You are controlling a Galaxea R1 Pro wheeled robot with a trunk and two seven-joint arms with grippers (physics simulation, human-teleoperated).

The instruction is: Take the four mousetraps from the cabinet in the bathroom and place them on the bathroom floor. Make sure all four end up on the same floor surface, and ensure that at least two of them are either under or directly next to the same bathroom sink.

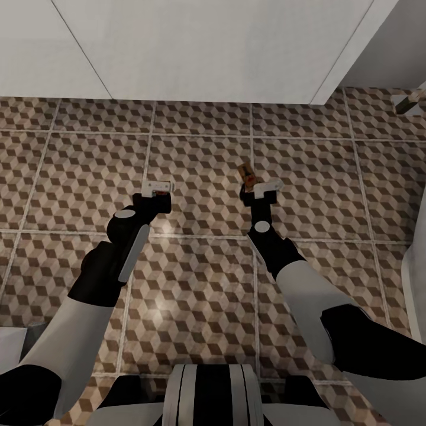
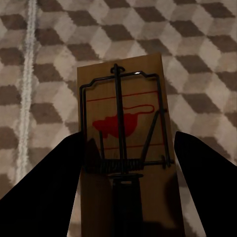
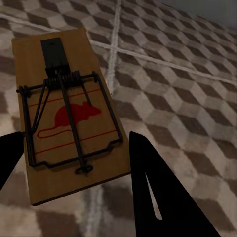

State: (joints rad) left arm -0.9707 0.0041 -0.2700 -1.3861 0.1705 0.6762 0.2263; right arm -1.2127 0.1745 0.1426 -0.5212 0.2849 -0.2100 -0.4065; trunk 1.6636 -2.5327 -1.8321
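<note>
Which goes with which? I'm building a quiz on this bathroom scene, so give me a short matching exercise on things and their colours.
Things:
1. mousetrap board
2. mouse print on the board
3. vanity
4. bathroom floor

Colours:
A. white
B. brown, beige and white cube pattern
C. red
D. brown wood

Pairs: 1-D, 2-C, 3-A, 4-B
</note>
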